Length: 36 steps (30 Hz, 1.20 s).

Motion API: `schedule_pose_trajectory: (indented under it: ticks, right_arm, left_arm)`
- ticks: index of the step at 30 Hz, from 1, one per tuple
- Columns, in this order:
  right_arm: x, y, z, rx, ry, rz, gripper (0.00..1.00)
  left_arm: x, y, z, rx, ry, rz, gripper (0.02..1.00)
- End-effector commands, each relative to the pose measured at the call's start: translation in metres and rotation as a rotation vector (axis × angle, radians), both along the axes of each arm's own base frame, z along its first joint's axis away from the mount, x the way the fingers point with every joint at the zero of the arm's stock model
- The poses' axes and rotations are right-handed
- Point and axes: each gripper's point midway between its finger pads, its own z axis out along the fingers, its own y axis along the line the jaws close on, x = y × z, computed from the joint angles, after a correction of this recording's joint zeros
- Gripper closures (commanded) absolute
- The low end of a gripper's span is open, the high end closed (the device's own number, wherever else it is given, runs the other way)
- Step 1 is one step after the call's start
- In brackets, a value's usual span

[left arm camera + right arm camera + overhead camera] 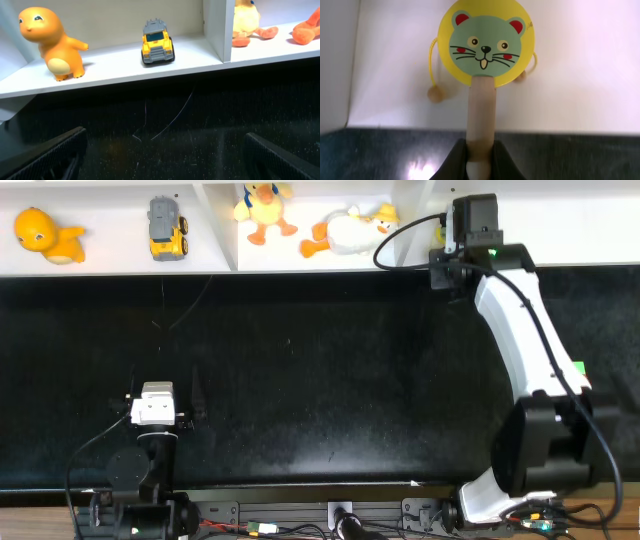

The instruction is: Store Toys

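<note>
My right gripper (479, 159) is shut on the wooden handle of a yellow rattle drum (486, 42) with a green cat face, held over the white shelf (580, 75) at the far right compartment. In the top view the right gripper (452, 268) is up at the shelf edge. An orange dinosaur toy (50, 42), a yellow toy truck (157, 42), a yellow duck plush (265, 208) and a white duck plush (350, 230) sit in the shelf compartments. My left gripper (160, 150) hangs open above the black table near its base, with nothing between its fingers.
White dividers (217, 30) split the shelf into compartments. The black tabletop (320, 370) stretches between the shelf and the arm bases. Cables (400, 240) loop off the right arm near the shelf.
</note>
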Motion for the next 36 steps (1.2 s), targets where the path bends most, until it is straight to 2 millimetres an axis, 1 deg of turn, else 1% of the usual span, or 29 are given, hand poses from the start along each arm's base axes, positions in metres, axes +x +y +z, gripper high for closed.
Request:
schedule_pose_trajectory:
  ticks: [1,8,12,14,15,16,17,22,24,26,28,30,31,34,36]
  right_arm:
    - [0.023,0.003,0.004,-0.009,-0.034,0.039,0.936]
    - [0.049,0.012,-0.002,0.028,-0.089,0.07,0.921]
    - [0.052,0.016,-0.012,0.044,-0.079,0.08,0.915]
    - [0.051,0.018,-0.017,0.053,-0.067,0.085,0.895]
    - [0.051,0.018,-0.017,0.054,-0.066,0.083,0.858]
    - [0.051,0.018,-0.018,0.054,-0.065,0.083,0.785]
    - [0.051,0.018,-0.018,0.054,-0.065,0.083,0.663]
    - [0.047,0.018,-0.019,0.06,-0.049,0.072,0.421]
    - [0.043,0.017,-0.016,0.064,-0.041,0.064,0.318]
    - [0.039,0.015,-0.008,0.064,-0.044,0.059,0.303]
    - [0.034,0.01,0.001,0.064,-0.048,0.05,0.211]
    - [0.028,0.004,0.006,0.064,-0.054,0.039,0.156]
    - [0.025,0.002,0.007,0.064,-0.056,0.034,0.108]
    - [0.006,-0.005,0.008,0.063,-0.054,0.022,0.012]
    - [-0.01,-0.007,0.007,0.063,-0.055,0.017,0.005]
  left_arm:
    - [0.0,0.002,0.0,0.019,-0.006,0.01,0.02]
    - [0.0,0.002,0.0,0.019,-0.006,0.01,0.02]
    - [0.0,0.002,0.0,0.019,-0.006,0.01,0.02]
    - [0.0,0.002,0.0,0.019,-0.006,0.01,0.02]
    - [0.0,0.002,0.0,0.019,-0.006,0.01,0.02]
    - [0.0,0.002,0.0,0.019,-0.006,0.01,0.02]
    - [0.0,0.002,0.0,0.019,-0.006,0.01,0.02]
    - [0.0,0.002,0.0,0.019,-0.006,0.01,0.02]
    - [0.0,0.002,0.0,0.019,-0.006,0.01,0.02]
    - [0.0,0.002,0.0,0.019,-0.006,0.01,0.02]
    - [0.0,0.002,0.0,0.019,-0.006,0.01,0.02]
    - [0.0,0.002,0.0,0.019,-0.006,0.01,0.023]
    - [0.0,0.002,0.0,0.019,-0.007,0.01,0.02]
    - [0.0,0.002,0.0,0.019,-0.006,0.01,0.02]
    - [0.0,0.002,0.0,0.019,-0.006,0.01,0.02]
